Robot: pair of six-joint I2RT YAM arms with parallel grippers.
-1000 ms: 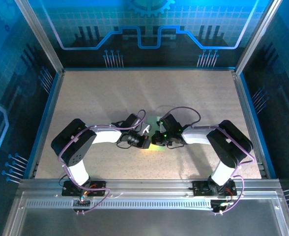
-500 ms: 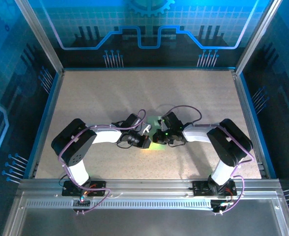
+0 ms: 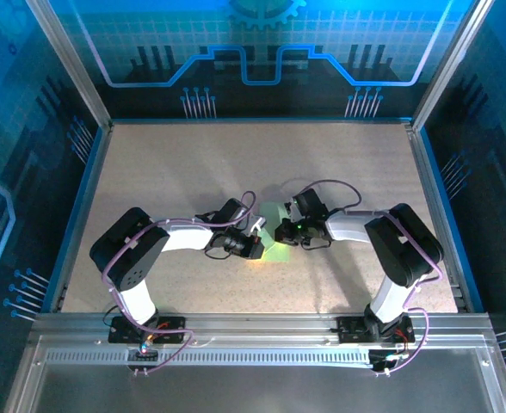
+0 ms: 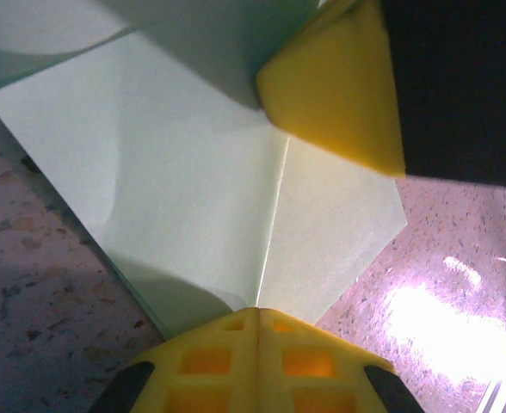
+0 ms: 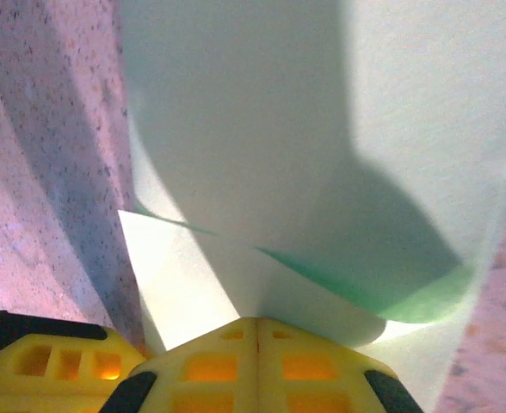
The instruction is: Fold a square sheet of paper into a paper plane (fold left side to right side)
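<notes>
The pale green sheet of paper [image 3: 274, 247] lies mid-table between both arms, folded in layers. In the left wrist view the paper [image 4: 184, 172] shows a centre crease and a pointed corner on the right. My left gripper [image 4: 257, 315] [image 3: 262, 239] is shut, its tips resting on the crease's near end. The right gripper's yellow fingertip [image 4: 335, 95] presses the paper's far part. In the right wrist view my right gripper [image 5: 257, 323] [image 3: 281, 231] is shut against the paper [image 5: 253, 129], where a flap curls up over the lower layers.
The speckled tabletop [image 3: 193, 172] is bare around the paper. Metal rails and blue walls [image 3: 81, 163] bound it on all sides. The left gripper's yellow finger [image 5: 38, 366] sits close at the right wrist view's lower left.
The right gripper has slid away from me and slightly right along the paper, uncovering more green between the grippers. The left gripper has stayed put.
</notes>
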